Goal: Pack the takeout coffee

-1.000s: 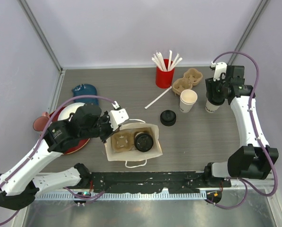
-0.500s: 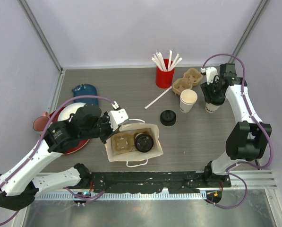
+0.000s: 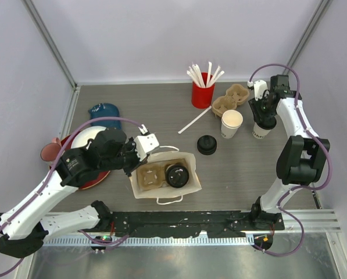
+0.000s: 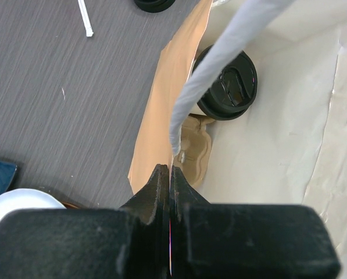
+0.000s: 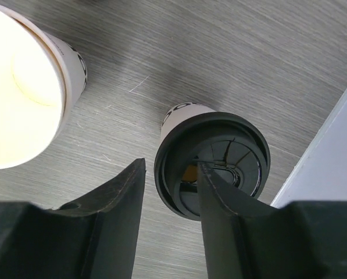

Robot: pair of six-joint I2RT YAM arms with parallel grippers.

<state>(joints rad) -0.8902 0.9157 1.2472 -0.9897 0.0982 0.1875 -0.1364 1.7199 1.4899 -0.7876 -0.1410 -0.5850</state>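
One takeout coffee (image 3: 176, 174), a white cup with a black sip lid (image 4: 226, 84), stands in a brown cardboard carrier (image 3: 148, 176) inside the white paper bag (image 3: 188, 160). My left gripper (image 4: 169, 170) is shut on the bag's left rim (image 4: 161, 116), just below the bag's white handle (image 4: 219, 52). The other takeout coffee (image 5: 217, 160) stands at the far right (image 3: 258, 131). My right gripper (image 5: 170, 165) hangs open just above it. Its right finger (image 5: 231, 209) lies across the lid. Its left finger (image 5: 112, 203) stays apart from the rim.
A lidless white cup (image 3: 231, 123) stands left of the right gripper, with a stack of black lids (image 3: 206, 144) nearer the bag. Behind are a red cup of straws (image 3: 201, 93), a spare carrier (image 3: 231, 97) and a loose straw (image 3: 194, 121). A red plate (image 3: 95, 177) and blue cloth (image 3: 105, 111) lie left.
My right gripper has shifted slightly back and left over the lidded cup, its arm swinging inward, and its jaws have narrowed a little. The left arm and the bag have not moved.
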